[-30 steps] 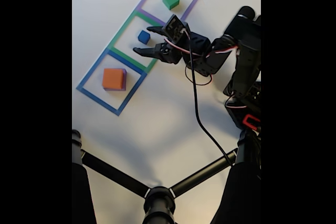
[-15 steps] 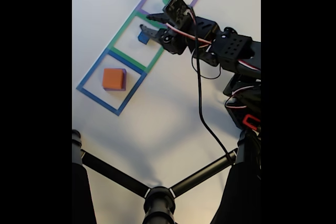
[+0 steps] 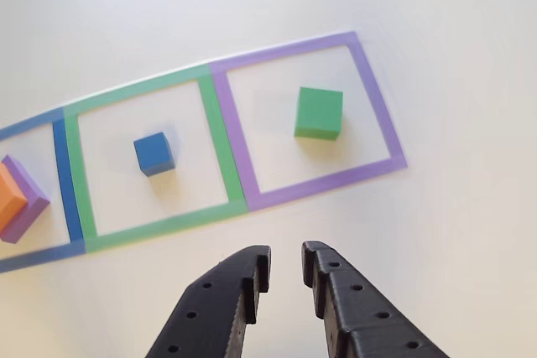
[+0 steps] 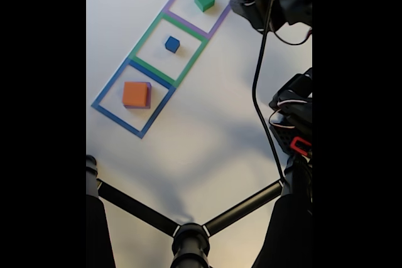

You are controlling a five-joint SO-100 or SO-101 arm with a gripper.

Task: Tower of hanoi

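Orange block on a purple one, your largest, fills the blue square; the green cube sits in the purple square, the small blue cube in the green square. Your gripper hangs nearly closed, empty.

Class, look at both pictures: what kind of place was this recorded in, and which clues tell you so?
Probably a hobby or lab tabletop set up for robot practice: a plain white table, three taped squares holding coloured blocks, and a black camera stand.
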